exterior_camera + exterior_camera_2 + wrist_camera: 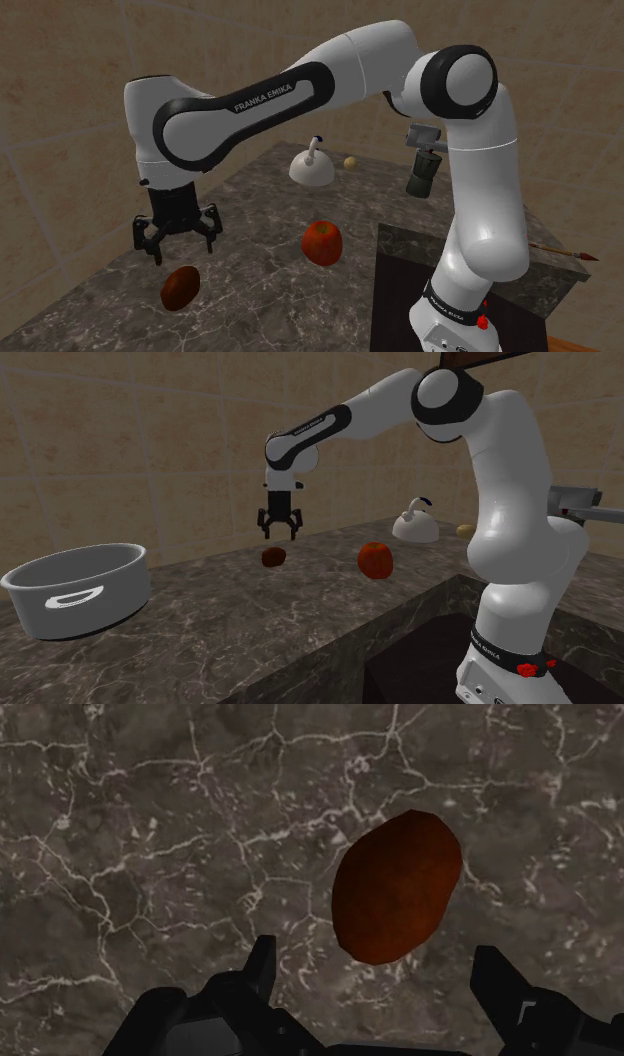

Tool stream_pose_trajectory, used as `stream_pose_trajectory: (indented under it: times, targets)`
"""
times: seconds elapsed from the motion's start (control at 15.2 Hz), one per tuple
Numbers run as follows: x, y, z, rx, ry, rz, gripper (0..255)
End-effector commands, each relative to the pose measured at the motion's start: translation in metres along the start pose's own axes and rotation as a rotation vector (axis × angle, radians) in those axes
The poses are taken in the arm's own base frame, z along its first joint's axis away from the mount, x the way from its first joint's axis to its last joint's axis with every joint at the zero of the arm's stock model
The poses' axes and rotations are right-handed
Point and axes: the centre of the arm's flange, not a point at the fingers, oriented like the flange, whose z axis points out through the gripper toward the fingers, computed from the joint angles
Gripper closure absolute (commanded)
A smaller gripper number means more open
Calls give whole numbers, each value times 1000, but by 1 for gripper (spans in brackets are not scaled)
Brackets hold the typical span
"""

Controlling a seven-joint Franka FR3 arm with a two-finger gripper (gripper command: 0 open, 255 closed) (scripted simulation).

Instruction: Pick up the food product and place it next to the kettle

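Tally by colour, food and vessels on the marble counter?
Brown: 1, oval food item
Red: 1, round fruit
Yellowish: 1, small round item
White: 1, kettle
Grey: 1, pan
Total: 5

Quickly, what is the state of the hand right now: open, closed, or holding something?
Hand: open, holding nothing; it hovers above the brown oval food item.

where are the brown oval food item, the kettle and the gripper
brown oval food item (397, 887), wrist view, middle of its upper face
kettle (312, 171), shoulder view, middle of its white dome
gripper (184, 244), shoulder view, midway between its open fingertips
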Motion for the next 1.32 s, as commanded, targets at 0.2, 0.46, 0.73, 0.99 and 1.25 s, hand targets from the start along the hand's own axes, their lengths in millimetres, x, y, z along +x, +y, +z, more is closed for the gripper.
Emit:
stream_pose_trajectory:
  times: [0.2,0.46,0.73,0.99,1.25]
  targets:
    - [4,-14,24,-3,-3,18,0]
    - [4,-14,48,-3,-3,18,0]
    - [4,-14,48,-3,-3,18,0]
    - [4,-14,48,-3,-3,18,0]
    - [4,-14,48,-3,-3,18,255]
